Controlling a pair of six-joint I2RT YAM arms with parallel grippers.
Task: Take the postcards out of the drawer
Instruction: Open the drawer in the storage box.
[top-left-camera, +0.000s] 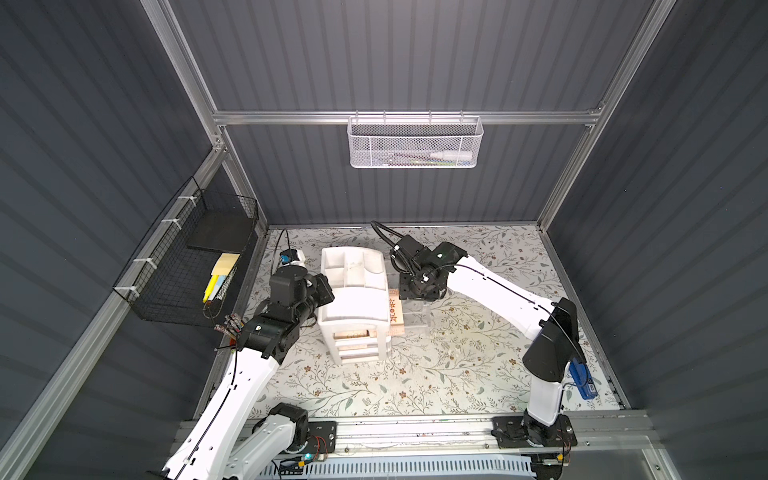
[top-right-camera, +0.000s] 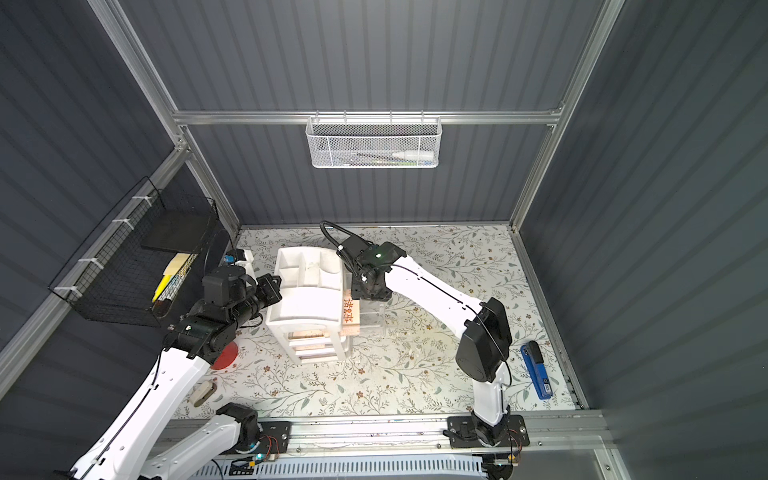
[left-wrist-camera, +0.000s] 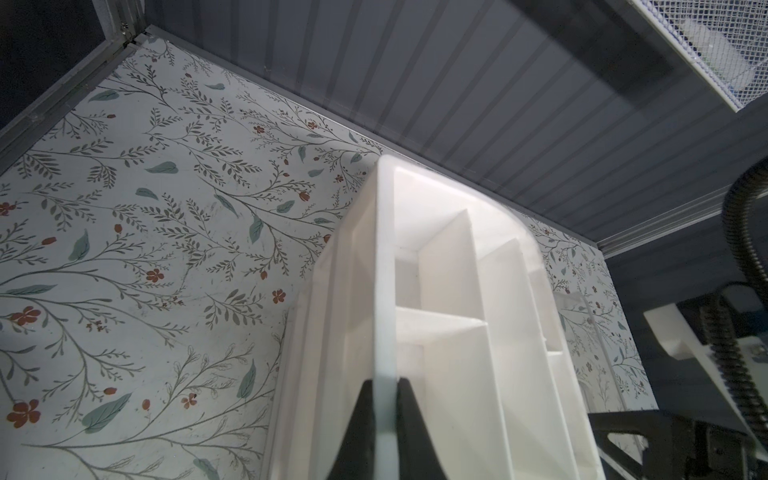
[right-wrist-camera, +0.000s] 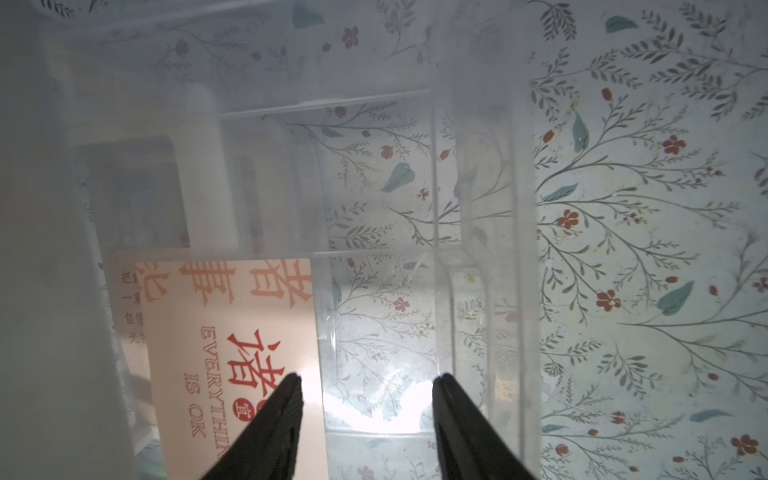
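Postcards (right-wrist-camera: 232, 353) are lying flat in the clear drawer (right-wrist-camera: 440, 232), which sticks out sideways from the white organizer (top-left-camera: 353, 303). They're at the end of the drawer nearest the organizer body. The top one is pale peach with red Chinese characters and "EVERYTHING IS OK" on it. Another card peeks out from under it, but I can't tell how many are stacked there.

The right gripper (right-wrist-camera: 365, 382) hangs just above the drawer, jaws spread and holding nothing. In the right wrist view one finger (right-wrist-camera: 282, 411) is over the top card near its edge. The other is out over bare drawer bottom, so the card's free edge falls between them. The left gripper (left-wrist-camera: 384, 384) is clamped onto the organizer's rim wall, looks like it's bracing the whole unit.

My take on the pick: flat cards are a pain. I'd drop the outer finger onto the drawer floor just off the card edge, nudge that edge up, then close gently. Keep both fingers clear of the drawer walls coming down, and lift slowly in case the lower card drags along.
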